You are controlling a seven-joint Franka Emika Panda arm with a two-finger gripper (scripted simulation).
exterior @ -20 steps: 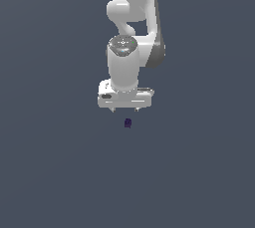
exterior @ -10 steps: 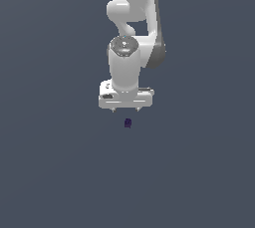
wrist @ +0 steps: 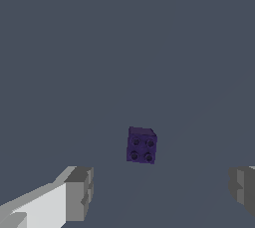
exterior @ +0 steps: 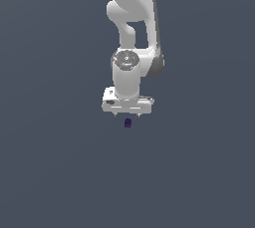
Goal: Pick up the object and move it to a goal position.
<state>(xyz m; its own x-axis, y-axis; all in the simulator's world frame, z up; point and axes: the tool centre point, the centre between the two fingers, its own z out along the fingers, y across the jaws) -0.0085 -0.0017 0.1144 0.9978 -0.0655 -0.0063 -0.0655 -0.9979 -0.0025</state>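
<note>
1. Since earlier frame: gripper [exterior: 127, 116] slightly lower; brick unmoved.
2. Gripper: fingers [wrist: 78, 193] wide apart, nothing held.
3. Purple studded brick [wrist: 142, 145]: just below the fingertips, untouched.
4. Handling, judged: light, rigid; grasp opposite flat sides.

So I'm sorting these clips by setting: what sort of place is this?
Most likely a bare simulated test scene: a featureless grey floor, one white robot arm, and a tiny purple block under its open gripper.

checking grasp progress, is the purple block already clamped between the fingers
No, in the wrist view the purple block sits apart from both fingers of the open gripper.
</note>
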